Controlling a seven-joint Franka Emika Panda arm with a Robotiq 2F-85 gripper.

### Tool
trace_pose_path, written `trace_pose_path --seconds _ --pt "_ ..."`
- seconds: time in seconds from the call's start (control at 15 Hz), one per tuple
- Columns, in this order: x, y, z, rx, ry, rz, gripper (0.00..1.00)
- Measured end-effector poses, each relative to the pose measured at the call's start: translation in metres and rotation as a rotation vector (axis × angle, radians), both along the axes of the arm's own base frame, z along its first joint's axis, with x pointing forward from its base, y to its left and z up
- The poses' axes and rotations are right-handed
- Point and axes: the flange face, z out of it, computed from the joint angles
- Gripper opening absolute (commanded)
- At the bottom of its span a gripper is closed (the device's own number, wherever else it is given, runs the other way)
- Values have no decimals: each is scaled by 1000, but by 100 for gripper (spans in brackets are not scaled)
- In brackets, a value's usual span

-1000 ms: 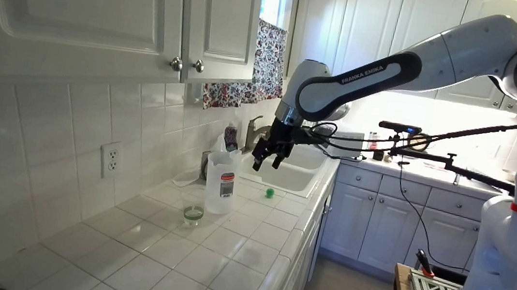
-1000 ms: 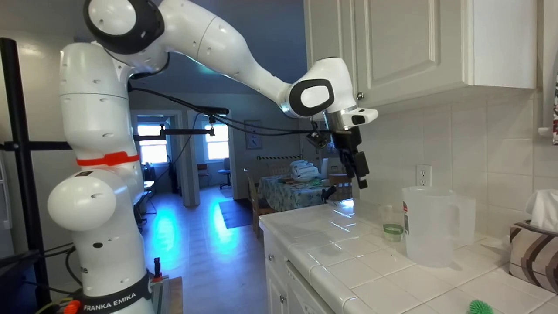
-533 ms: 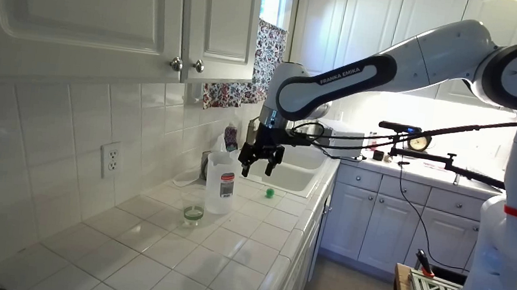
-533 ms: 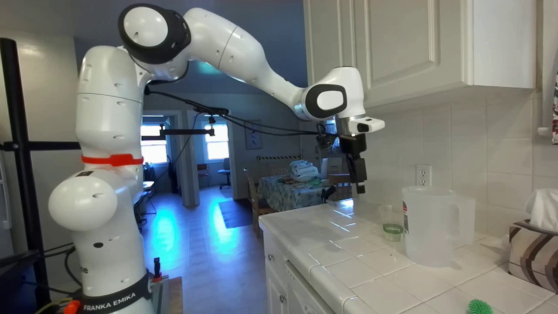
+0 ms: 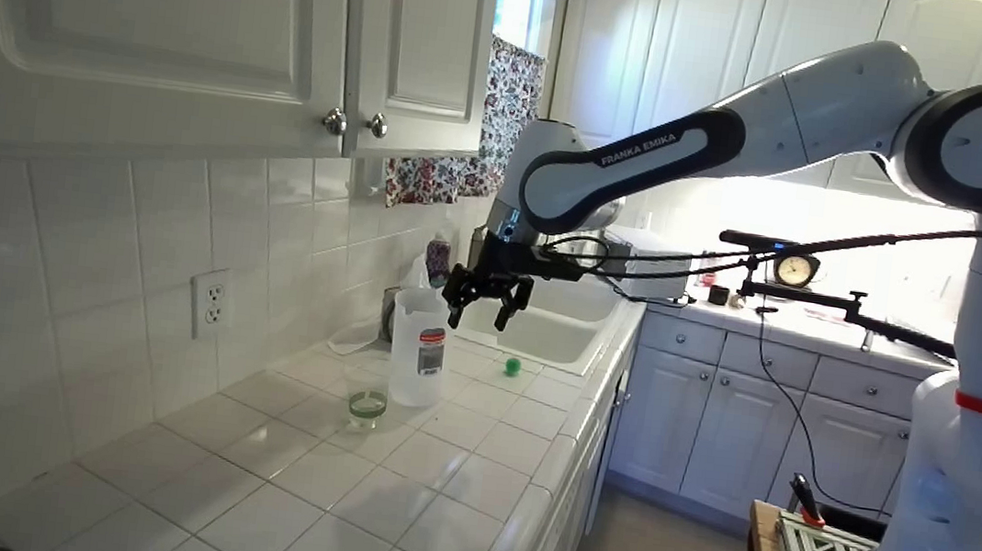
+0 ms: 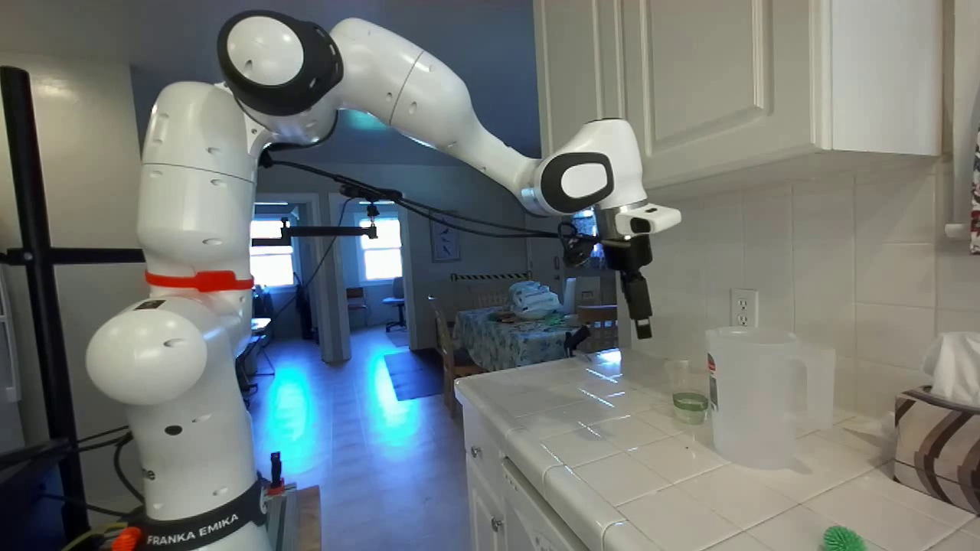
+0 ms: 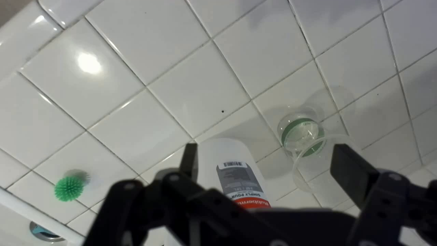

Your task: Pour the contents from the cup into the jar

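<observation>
Shifted toward eight o'clock in an exterior view compared with a second ago, the hand is also turned, and the elbow of the arm behind it sits lower; the cup and the jar stand where they do in the earlier frame. The hand's jaws are spread wide and grasp nothing; it hangs above the tiled worktop, apart from cup and jar. Clear, with a green ring low down, the cup stands upright just beside the jar, with worktop showing between their bases; in the wrist view it lies at about two o'clock from the jar. What is inside it I cannot tell. The jar, whitish and translucent, is also upright and is the taller of the two in both exterior views; it has a handle and a grey and red label, which appears upside down in the wrist view. There, a green spiky ball rests on the worktop at about nine o'clock from the jar, well apart from it. In an exterior view, a tissue box sits between three and four o'clock from the jar.
</observation>
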Motion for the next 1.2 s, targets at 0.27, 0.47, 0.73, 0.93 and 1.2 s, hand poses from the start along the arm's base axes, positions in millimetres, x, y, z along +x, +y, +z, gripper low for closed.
trace_pose_path --seconds 0.27,0.47,0.73,0.93,1.2 --pt "13 14 -23 6 -19 -58 100" --pt "23 25 -41 4 -17 -70 100" --pt "37 30 -58 -24 -30 -58 100" --pt "48 29 -65 -36 -44 -53 100" --pt "61 28 -74 -41 -50 -52 100"
